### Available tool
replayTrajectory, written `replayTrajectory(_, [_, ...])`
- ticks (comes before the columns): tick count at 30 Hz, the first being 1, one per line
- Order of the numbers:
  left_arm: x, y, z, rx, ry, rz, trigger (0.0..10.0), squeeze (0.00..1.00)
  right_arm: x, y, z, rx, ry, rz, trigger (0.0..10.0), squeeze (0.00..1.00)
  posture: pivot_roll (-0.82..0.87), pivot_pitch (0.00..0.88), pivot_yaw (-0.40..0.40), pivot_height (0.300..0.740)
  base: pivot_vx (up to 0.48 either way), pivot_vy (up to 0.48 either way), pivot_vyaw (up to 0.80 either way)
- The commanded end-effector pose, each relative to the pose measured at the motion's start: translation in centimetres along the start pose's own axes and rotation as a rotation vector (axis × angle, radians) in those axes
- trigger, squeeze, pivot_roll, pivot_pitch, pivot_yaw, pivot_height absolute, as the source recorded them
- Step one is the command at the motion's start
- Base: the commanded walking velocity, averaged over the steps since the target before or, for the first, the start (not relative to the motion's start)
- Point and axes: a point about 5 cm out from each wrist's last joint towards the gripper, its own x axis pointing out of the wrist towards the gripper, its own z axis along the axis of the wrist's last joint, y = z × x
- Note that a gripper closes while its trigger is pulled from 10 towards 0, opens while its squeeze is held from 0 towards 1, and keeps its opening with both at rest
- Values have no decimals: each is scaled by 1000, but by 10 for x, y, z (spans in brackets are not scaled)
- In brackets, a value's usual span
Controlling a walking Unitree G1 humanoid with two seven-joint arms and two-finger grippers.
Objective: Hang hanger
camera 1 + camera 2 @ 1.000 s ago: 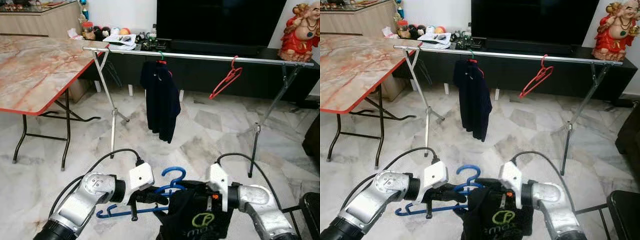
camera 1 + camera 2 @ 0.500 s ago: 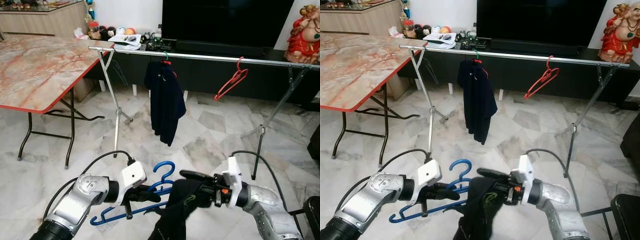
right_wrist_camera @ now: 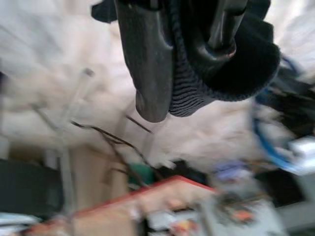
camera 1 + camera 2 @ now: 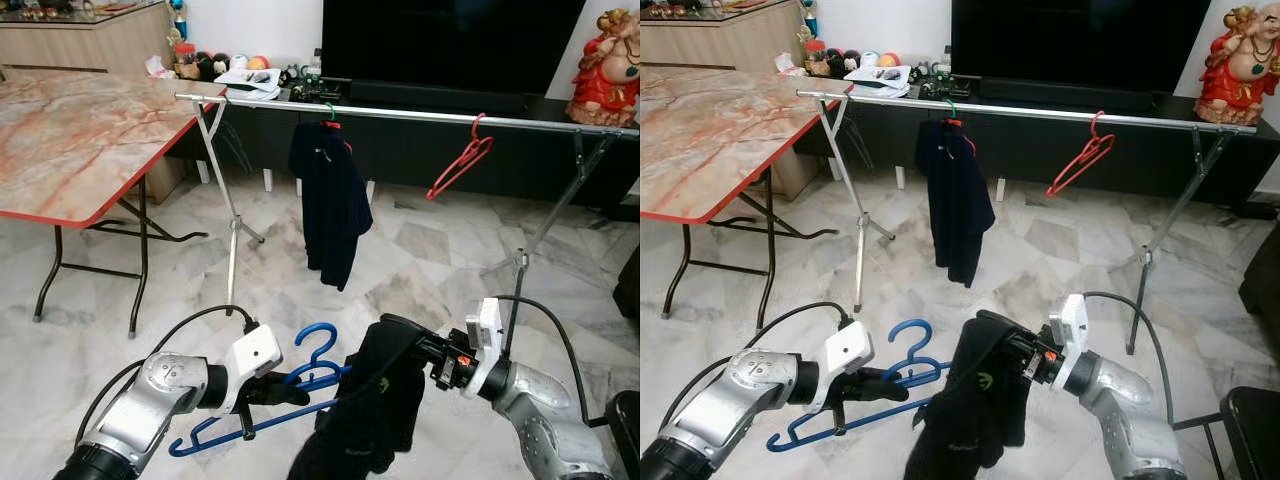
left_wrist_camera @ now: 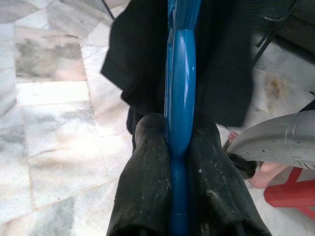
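While one blue hanger [image 4: 290, 392] is held, three hang on the rail [image 4: 420, 113].

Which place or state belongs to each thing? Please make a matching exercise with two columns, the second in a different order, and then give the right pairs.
Things:
1. blue hanger
2. red hanger
3. dark shirt
4. black garment

Places or states:
A. hangs empty on the rail, toward the robot's right
B. gripped by the right gripper, drooping toward the floor
C. clamped in the left gripper
D. hangs on the rail from a green hook

Pairs: 1-C, 2-A, 3-D, 4-B
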Motion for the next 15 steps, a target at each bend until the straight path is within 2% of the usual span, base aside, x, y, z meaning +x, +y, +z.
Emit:
replayTrajectory(1, [-5, 2, 0, 13, 0, 23, 0, 0, -2, -6, 4, -26, -16, -52, 0, 0, 141, 43, 1, 740, 0, 0, 0])
replayTrajectory(4, [-7, 2, -1, 12, 1, 29, 0, 0, -3, -11, 3, -23, -14, -109, 0, 0, 141, 43, 1, 740, 0, 0, 0])
replayTrajectory(6, [-10, 3, -3, 7, 0, 48, 0, 0, -4, -18, 6, -13, -52, -192, 0, 0, 142, 45, -2, 740, 0, 0, 0])
replayTrajectory(10, [-12, 3, -4, 4, -1, 60, 0, 0, -4, -21, 10, 3, -97, -238, 0, 0, 141, 45, -2, 740, 0, 0, 0])
replayTrajectory(12, [-13, 5, -11, -20, 3, 103, 0, 0, -7, -32, 18, 103, -243, -381, 0, 0, 139, 45, -3, 740, 0, 0, 0])
replayTrajectory(15, [-14, 5, -14, -29, 7, 116, 0, 0, -8, -36, 18, 120, -269, -429, 0, 0, 137, 45, -1, 740, 0, 0, 0])
